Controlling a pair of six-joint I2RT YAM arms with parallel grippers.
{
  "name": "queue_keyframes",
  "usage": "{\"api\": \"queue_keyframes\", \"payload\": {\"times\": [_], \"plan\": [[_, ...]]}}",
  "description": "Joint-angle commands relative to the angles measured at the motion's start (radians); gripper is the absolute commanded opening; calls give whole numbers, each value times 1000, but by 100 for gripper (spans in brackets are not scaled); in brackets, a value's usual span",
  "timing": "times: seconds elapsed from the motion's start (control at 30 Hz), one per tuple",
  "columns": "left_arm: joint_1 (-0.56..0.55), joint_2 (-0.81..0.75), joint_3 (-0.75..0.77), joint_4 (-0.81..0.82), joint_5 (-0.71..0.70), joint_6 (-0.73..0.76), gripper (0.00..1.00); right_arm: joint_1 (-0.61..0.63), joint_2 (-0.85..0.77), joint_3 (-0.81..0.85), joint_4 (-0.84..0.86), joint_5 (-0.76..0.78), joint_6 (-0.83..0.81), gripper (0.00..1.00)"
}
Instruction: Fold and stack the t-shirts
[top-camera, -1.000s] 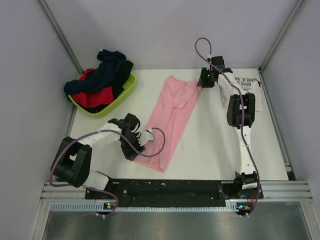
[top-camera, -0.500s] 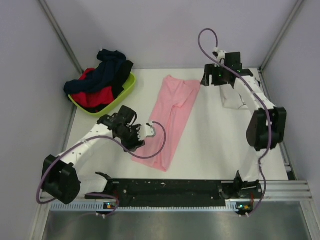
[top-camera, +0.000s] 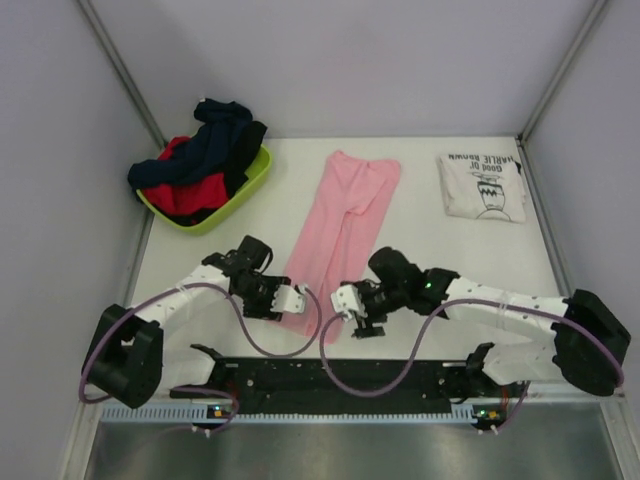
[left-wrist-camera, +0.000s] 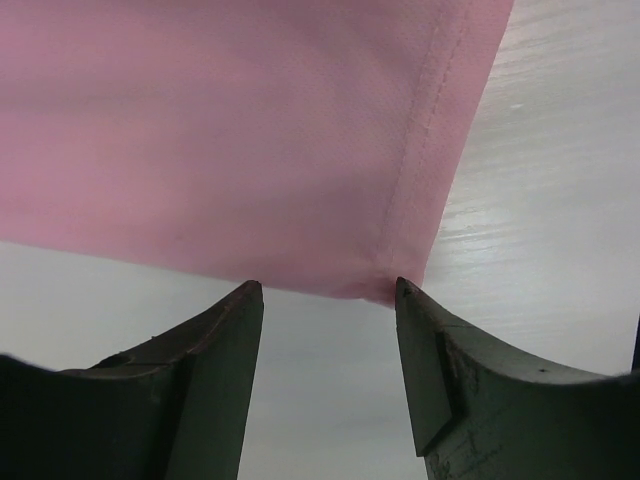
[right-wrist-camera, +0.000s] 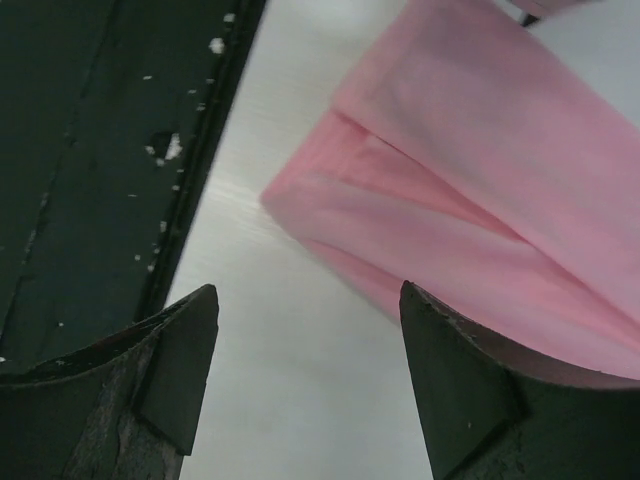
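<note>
At the near edge, the black base rail (top-camera: 330, 375) carries both arms, which reach inward towards the middle of the table (top-camera: 430, 260). The left gripper (top-camera: 290, 300) stands low at the near left corner of the light-pink t-shirt (top-camera: 340, 230). Its jaws are parted with nothing between them, and in the left wrist view the hemmed corner of the cloth lies just at the tip of one finger, ungripped. The right gripper (top-camera: 347, 303) stands just beside the same near end on its right side. Its jaws are likewise spread wide and hold nothing, and in the right wrist view the folded end of the cloth lies ahead of them on the table. The pink shirt lies flat as a long narrow strip, folded lengthwise, slanting from near centre towards the far edge. At the far right corner lies the white t-shirt (top-camera: 483, 187), folded, black lettering and cartoon print uppermost, well apart from the pink one. At the far left stands a lime-green basket (top-camera: 250, 180) heaped with dark and red garments (top-camera: 200, 165).
</note>
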Motion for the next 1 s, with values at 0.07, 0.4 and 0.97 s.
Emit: {"api": "queue_keyframes", "payload": {"times": [0.07, 0.4, 0.97], "plan": [[4, -1, -88, 99, 8, 120, 60, 208, 143, -23, 187, 82, -135, 70], [1, -16, -114, 53, 45, 101, 47, 261, 329, -24, 333, 220, -96, 53], [-88, -111, 65, -101, 251, -250, 0, 274, -18, -64, -33, 176, 2, 0]]}}
